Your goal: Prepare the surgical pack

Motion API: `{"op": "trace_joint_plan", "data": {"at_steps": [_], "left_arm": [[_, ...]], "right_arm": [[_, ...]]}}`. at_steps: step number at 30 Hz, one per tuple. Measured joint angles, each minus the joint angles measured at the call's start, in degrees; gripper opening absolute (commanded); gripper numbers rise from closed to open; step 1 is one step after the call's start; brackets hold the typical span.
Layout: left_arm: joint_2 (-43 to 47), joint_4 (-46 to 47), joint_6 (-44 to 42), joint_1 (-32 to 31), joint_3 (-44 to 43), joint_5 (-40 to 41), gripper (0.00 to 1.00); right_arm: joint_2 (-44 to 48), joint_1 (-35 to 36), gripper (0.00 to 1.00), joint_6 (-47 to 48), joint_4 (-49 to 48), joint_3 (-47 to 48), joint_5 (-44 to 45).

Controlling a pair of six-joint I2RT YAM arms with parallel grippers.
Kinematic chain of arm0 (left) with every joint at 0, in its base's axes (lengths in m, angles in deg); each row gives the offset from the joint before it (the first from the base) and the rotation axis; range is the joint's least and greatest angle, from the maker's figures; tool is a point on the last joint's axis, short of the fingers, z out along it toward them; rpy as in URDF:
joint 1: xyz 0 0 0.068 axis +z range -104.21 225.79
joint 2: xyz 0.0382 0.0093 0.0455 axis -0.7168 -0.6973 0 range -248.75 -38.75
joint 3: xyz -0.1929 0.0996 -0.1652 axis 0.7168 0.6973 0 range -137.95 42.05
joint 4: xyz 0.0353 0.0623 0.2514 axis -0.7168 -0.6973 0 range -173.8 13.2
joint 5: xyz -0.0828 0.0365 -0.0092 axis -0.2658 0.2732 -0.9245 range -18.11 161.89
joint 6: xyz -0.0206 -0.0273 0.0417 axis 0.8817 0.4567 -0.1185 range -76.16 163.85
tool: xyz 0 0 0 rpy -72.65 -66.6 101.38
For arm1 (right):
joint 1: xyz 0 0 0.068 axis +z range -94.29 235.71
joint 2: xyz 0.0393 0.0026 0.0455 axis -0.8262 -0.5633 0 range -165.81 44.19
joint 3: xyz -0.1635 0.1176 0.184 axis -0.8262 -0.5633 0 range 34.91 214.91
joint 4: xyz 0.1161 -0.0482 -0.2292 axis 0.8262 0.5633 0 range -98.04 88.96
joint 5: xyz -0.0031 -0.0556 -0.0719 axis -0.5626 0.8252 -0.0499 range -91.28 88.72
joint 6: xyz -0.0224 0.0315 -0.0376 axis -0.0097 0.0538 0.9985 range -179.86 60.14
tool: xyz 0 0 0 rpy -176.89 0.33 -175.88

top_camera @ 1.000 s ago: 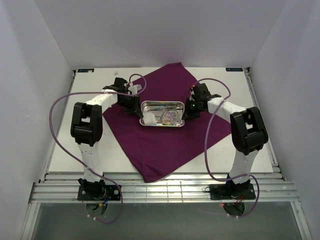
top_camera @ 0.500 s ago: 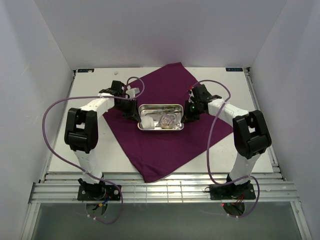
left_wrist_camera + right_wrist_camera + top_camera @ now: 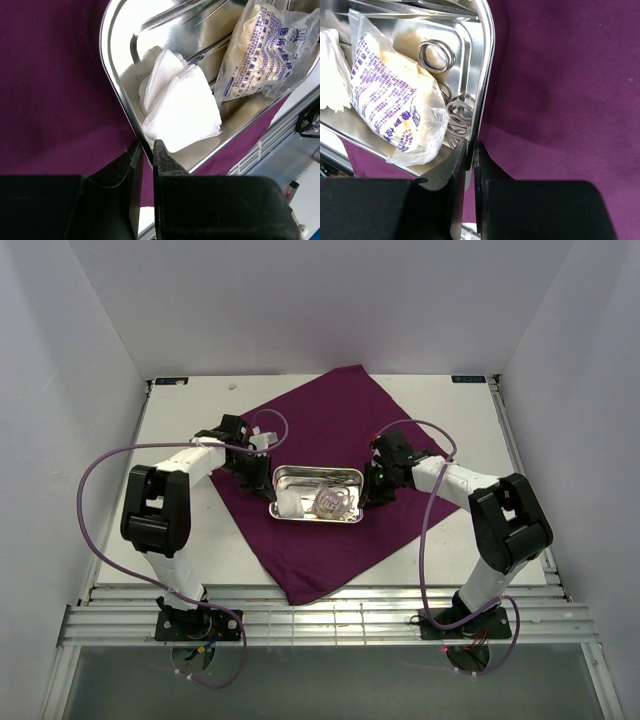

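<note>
Okay, left gripper (image 3: 146, 150): 2 fingers pinched narrow on the tray (image 3: 111, 75) rim, 1 inside and 1 outside, at its left short end. Right gripper (image 3: 471, 147): same, fingers nearly together on the thin rim at the right short end. So both hold the tray, 1 per end.

Inside the tray:
- Folded gauze (image 3: 180, 102) sits just by the left fingers, against the rim wall.
- A clear packet (image 3: 260, 50) with blue print lies just beside it, mid-tray.
- Steel ring handles (image 3: 436, 55) of instruments are at the right end, partly under the packet. Instrument count: cannot tell.

The tray is over the middle of the cloth (image 3: 330, 405). The cloth lies flat as a diamond on the table (image 3: 180, 430), its near corner reaching the front edge. Whether the tray is lifted or resting on the cloth: cannot tell from these views.

Step, my read: 2-arm placing of the loaded tray at cloth centre. Wrapping is not begun, all 4 corners are flat. Task is early to midway.

Next, likely: set the tray down level, both arms in step so the contents don't slide. Then spread both finger pairs and back out sideways, without dragging the rim or bunching the cloth. After that the corners get folded over the tray.
</note>
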Motion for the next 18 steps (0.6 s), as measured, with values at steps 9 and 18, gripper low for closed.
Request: {"op": "trace_joint_plan", "data": {"at_steps": [9,18], "left_arm": [[0.0,0.37,-0.11,-0.22,0.0,0.02,0.15],[0.2,1.03,-1.99,-0.17,-0.87,1.38,0.6]], "right_arm": [[0.15,0.26,0.16,-0.24,-0.15,-0.17,1.44],[3.61,0.22,0.62,1.77,2.25,-0.76,4.22]]}}
